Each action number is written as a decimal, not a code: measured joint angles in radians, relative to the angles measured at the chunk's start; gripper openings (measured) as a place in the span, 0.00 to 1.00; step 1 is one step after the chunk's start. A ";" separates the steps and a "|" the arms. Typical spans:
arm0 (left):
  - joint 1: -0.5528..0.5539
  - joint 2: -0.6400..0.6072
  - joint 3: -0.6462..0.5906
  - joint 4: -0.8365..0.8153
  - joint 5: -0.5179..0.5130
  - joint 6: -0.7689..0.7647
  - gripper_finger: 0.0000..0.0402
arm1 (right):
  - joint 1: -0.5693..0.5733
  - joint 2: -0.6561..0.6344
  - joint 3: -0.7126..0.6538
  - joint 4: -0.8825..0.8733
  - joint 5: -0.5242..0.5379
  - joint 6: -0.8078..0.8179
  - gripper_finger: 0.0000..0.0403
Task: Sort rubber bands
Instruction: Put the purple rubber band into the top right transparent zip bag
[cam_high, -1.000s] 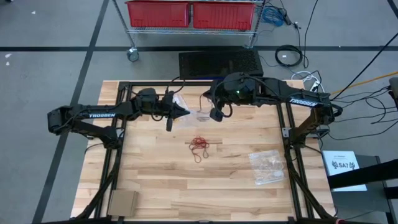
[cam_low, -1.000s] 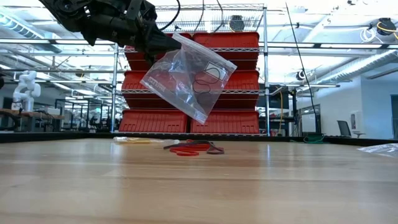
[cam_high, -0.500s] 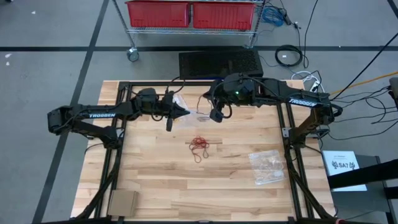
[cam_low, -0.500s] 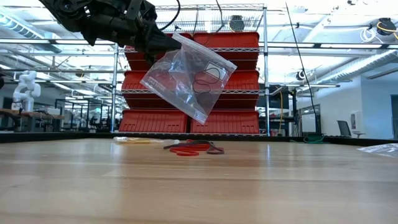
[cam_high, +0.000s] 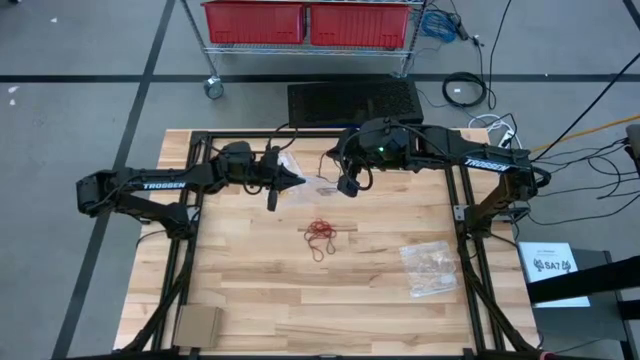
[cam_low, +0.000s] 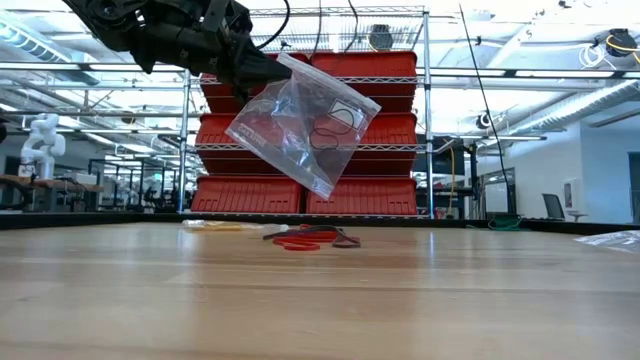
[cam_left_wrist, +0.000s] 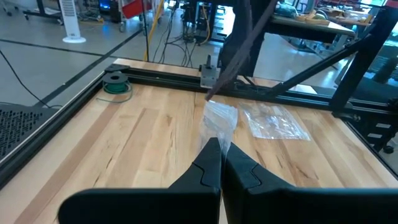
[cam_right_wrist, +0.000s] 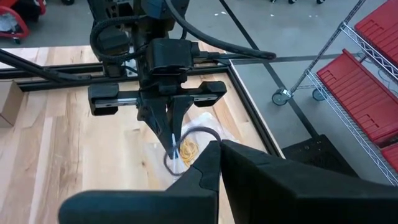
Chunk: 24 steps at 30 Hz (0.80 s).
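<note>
On the wooden bench (cam_high: 250, 290), the loose pile of red rubber bands (cam_high: 321, 235) served as the landmark near the middle of the boards. Nearest the front edge, well away from that pile toward the left corner, lay a small cardboard (cam_high: 197, 325) box. A clear plastic bag (cam_high: 430, 268) lay flat on the bench, off to the right of the pile and a little nearer the front. Behind the pile, both arms met above the bench. The left gripper (cam_high: 296, 180) had its fingers clenched on the top edge of a second clear bag (cam_low: 302, 125), which hung tilted in the air above and behind the pile; a dark band hanging from the right gripper showed through it, and the right wrist view showed yellowish ones (cam_right_wrist: 188, 148) in another bag on the bench below. The right gripper (cam_high: 347, 186) hovered just beside that hanging bag, behind the pile and slightly to its right, with its fingers closed on the dark band. Farther back, beyond the bench, red bins (cam_high: 309, 22) sat on a wire shelf rack.
</note>
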 joint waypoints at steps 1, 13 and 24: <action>0.000 0.000 0.000 0.000 0.000 0.000 0.00 | 0.000 0.000 0.000 0.000 0.000 0.000 0.00; 0.000 0.000 0.000 0.000 0.000 0.000 0.00 | 0.013 0.000 0.000 -0.002 0.001 0.003 0.00; 0.000 0.000 0.000 0.001 0.000 0.000 0.00 | 0.013 0.001 0.000 -0.003 0.004 0.003 0.00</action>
